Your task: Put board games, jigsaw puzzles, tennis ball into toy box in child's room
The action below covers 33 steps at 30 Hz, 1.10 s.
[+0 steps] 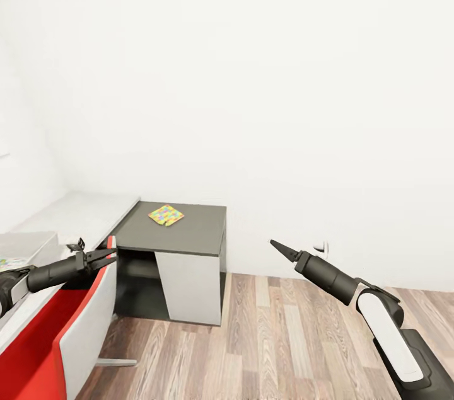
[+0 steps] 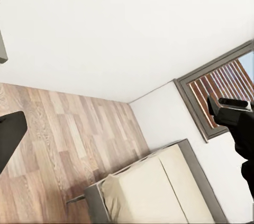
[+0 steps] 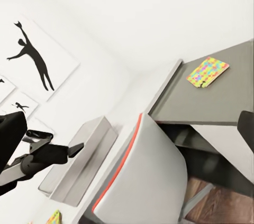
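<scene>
**Puzzle on the dark tabletop, both hands short of it**

A puzzle [image 1: 166,215] lies flat on the dark grey tabletop [image 1: 195,231], near its back left part, close to the white wall [image 1: 252,72]. It is a thin square of small interlocking yellow, pink, green and blue pieces, and in the right wrist view [image 3: 207,71] one edge is notched.

The left hand [image 1: 108,254] hovers beside the front left corner of that tabletop, well short of the puzzle, and empty. Its dark fingers [image 1: 101,255] are spread wide apart. The right hand [image 1: 280,248] hangs over the wood-plank floor [image 1: 284,337] to the right of the tabletop, farther from the puzzle, fingers spread wide apart and holding nothing.

A chair [image 1: 82,331] with a smooth white shell and red seat stands under the left hand. Left of it runs a pale grey tabletop [image 1: 82,214], and on it sits the light-grey box [image 3: 79,166], shallow, with flared sides and a thick rim. A second puzzle [image 3: 54,217] lies near the box.

A black silhouette picture [image 3: 37,60] hangs on the wall. The left wrist view shows the bed [image 2: 153,192], with a beige mattress and grey frame, and a grey-framed window [image 2: 222,89].
</scene>
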Available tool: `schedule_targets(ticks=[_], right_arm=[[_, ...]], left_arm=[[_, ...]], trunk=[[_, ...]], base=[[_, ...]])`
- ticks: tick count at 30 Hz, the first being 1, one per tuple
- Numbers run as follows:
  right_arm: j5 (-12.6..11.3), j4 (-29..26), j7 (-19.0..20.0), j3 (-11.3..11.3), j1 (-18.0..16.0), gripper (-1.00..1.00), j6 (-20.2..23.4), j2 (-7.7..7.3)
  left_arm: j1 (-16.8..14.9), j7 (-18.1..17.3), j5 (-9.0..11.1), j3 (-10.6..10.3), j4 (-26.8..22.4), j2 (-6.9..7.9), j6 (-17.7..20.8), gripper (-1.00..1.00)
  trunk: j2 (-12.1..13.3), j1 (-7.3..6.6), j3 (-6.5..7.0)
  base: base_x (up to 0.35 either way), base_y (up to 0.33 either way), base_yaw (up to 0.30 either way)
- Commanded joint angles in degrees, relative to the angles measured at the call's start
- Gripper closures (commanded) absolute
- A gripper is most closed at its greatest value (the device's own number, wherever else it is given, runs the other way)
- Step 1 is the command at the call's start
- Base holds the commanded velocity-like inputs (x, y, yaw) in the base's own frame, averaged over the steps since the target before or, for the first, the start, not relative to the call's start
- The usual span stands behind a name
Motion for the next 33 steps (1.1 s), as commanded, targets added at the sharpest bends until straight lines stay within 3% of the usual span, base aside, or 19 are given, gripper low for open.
schedule_targets(ticks=[1, 14, 20, 33], right_arm=[[-0.34, 0.16, -0.04, -0.19, -0.07, -1.0, 0.28, -0.01], [-0.39, 3.18, -0.09, -2.12, -0.07, -1.0, 0.28, 0.13], [-0.46, 4.75, 0.04, -5.46, -0.07, -1.0, 0.37, -0.01], [-0.68, 8.95, 1.2, -9.62, -0.06, -1.0, 0.5, -0.07]], left_arm=[[-0.04, -0.24, -0.4, 0.38, 0.0, 0.02, 0.6, -1.0], [-0.04, -0.24, -0.4, 0.3, 0.0, -0.07, 0.6, -1.0], [-0.04, -0.24, -0.4, 0.22, 0.0, -0.21, 0.59, -1.0], [-0.04, -0.24, -0.47, 0.2, -0.02, -0.31, 0.52, -1.0]], trunk=[[-0.15, 0.02, -0.21], [-0.15, 0.02, -0.9], [-0.15, 0.02, -1.16], [-0.15, 0.02, -1.73]], base=[[-0.141, 0.0, -0.208], [-0.105, 0.0, -0.233], [-0.078, 0.0, -0.247], [-0.088, 0.0, -0.248]])
